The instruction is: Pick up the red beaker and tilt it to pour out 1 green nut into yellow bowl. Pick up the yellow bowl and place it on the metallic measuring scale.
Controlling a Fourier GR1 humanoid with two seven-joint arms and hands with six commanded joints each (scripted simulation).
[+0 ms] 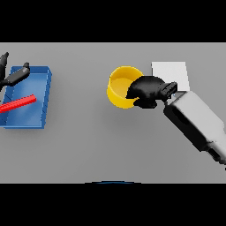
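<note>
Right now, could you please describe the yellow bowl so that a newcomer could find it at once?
Start at the grey table and look right of its middle, just left of the pale flat scale. There the right hand has its fingers curled over the rim of the yellow bowl. It is the only round, yellow thing; the blue tray at far left is rectangular.

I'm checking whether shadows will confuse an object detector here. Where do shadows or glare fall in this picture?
Head view: lighting is flat and even, no glare on the grey table; the yellow bowl has a darker inner wall on its left side; the right hand reads as near solid black, hiding its fingers' detail; the white scale is bright and featureless; the blue tray shows only soft shading.
</note>
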